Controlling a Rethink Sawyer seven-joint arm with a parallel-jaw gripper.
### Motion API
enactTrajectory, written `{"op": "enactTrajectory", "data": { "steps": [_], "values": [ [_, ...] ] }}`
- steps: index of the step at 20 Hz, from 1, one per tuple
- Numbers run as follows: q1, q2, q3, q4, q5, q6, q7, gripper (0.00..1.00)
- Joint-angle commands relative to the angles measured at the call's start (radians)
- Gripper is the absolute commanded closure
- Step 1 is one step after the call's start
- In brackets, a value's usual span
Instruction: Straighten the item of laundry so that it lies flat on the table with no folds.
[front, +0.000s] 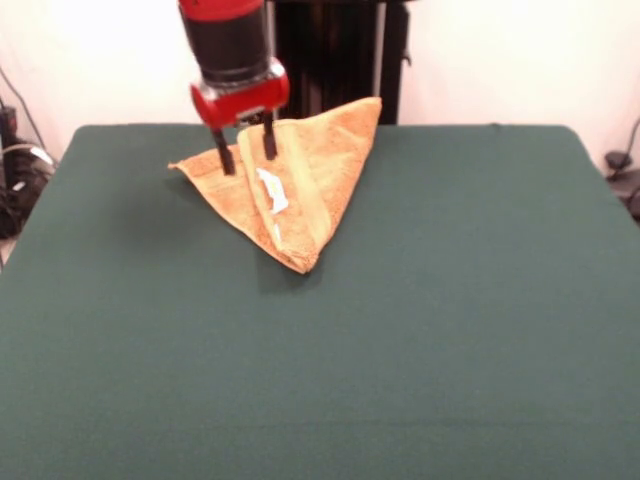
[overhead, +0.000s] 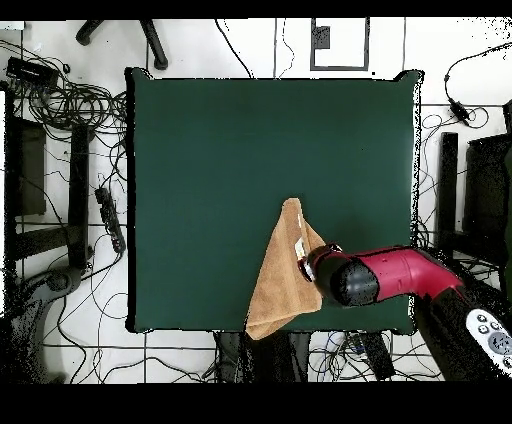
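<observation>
Currently listed: green table (front: 450, 330), bearing toward twelve o'clock in the front view a golden-orange towel (front: 320, 170) folded into a triangle with its white label (front: 272, 190) facing up, and red-and-black gripper (front: 246, 152), fingers wide apart, straddling a raised fold at its upper left.

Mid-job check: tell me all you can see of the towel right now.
The towel is golden-orange terry, folded over itself into a rough triangle, not flat. A woven band runs along the folded flap, with a small white label showing on it. It lies on the green table toward the robot's side, one corner pointing to the table's middle. The gripper stands open at the towel's upper edge; contact is unclear.
</observation>
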Motion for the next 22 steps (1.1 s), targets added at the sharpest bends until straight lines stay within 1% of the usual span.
{"op": "enactTrajectory", "data": {
  "steps": [1,2,5,7,12,18,22],
  "values": [
    [0.043,-0.173,0.122,0.009,0.085,0.212,-0.239,0.0],
    [0.042,-0.184,0.125,0.011,0.089,0.221,-0.243,0.0],
    [0.044,-0.168,0.13,0.001,0.085,0.229,-0.24,0.0],
    [0.041,-0.14,0.131,-0.004,0.071,0.214,-0.227,0.0],
    [0.053,-0.048,0.103,-0.003,0.023,0.124,-0.151,0.0],
    [0.068,0.025,0.064,0.026,-0.009,0.017,-0.048,0.0],
    [0.071,0.068,0.048,0.02,-0.022,-0.032,-0.023,0.0]
  ]
}}
